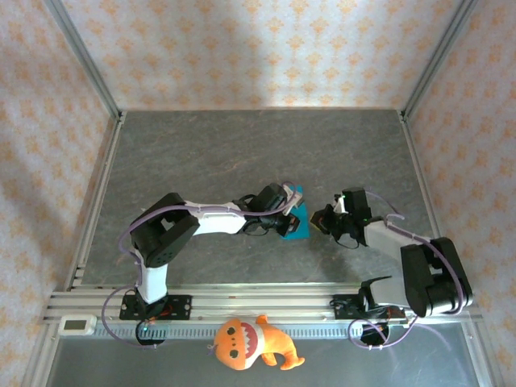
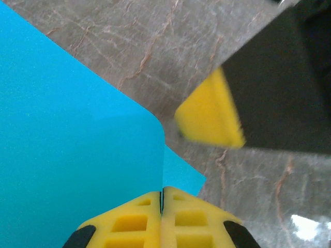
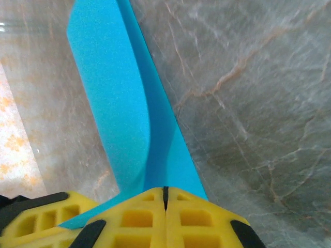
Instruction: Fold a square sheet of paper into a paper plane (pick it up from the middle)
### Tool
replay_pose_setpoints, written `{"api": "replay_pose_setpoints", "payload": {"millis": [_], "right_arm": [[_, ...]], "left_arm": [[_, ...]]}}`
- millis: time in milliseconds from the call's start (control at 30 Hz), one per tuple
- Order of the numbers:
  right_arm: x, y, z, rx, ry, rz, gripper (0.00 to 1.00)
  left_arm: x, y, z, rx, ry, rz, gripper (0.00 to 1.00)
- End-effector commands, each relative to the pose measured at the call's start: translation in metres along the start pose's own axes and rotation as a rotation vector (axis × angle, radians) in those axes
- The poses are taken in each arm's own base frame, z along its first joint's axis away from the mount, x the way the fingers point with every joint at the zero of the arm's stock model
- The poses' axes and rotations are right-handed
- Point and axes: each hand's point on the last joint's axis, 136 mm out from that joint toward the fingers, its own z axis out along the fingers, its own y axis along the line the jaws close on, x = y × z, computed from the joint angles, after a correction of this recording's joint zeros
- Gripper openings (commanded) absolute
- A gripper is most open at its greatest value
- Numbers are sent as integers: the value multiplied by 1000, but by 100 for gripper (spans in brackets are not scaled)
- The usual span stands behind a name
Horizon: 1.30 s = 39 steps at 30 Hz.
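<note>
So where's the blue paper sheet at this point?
The cyan paper sheet is near the middle of the table in the top view, its edge running into the shut left gripper, with the right gripper just to its right.

The square sheet of paper [image 2: 77, 144] is seen as thin, smooth, matt cyan paper with a faint grain. It lies just ahead of the pads [image 2: 129, 222] of the left gripper [image 2: 162, 192], which are moulded in matt yellow plastic with recessed pockets. The tabletop [image 2: 258, 201] beyond them is finished like grey veined stone, smooth and softly glossy. The plush toy [image 1: 254, 343] is covered in orange cloth.
</note>
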Motion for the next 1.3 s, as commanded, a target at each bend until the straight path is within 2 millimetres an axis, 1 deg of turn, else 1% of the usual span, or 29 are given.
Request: {"api": "replay_pose_setpoints", "payload": {"millis": [0,133,300,467,567,633,800,1100,1133,1267], "right_arm": [[8,6,7,-27,41,-12,0],[10,10,13,-35,49,-13,0],[11,8,20,-25,65,-11,0],[13,-20,25,94,59,0,0],[14,-34,25,147,55,2,0],[15,-38,26,162,58,4,0],[16,-40,27,167,63,0,0],[16,-39,27,169,67,-11,0],[16,-39,26,170,68,-12,0],[16,-39,26,172,66,-11,0]], "left_arm": [[-9,-1,1,37,-40,-85,4],[-10,1,1,33,-47,-109,4],[-8,2,1,34,-43,-118,4],[-7,9,1,10,-41,-128,6],[-6,14,-1,5,-40,-140,7],[-6,17,-1,1,-40,-144,9],[-7,24,-3,-11,-40,-145,12],[-12,27,-6,-14,-30,-120,13],[-4,34,0,-29,-6,-125,13],[-1,45,1,-69,3,-116,13]]}}
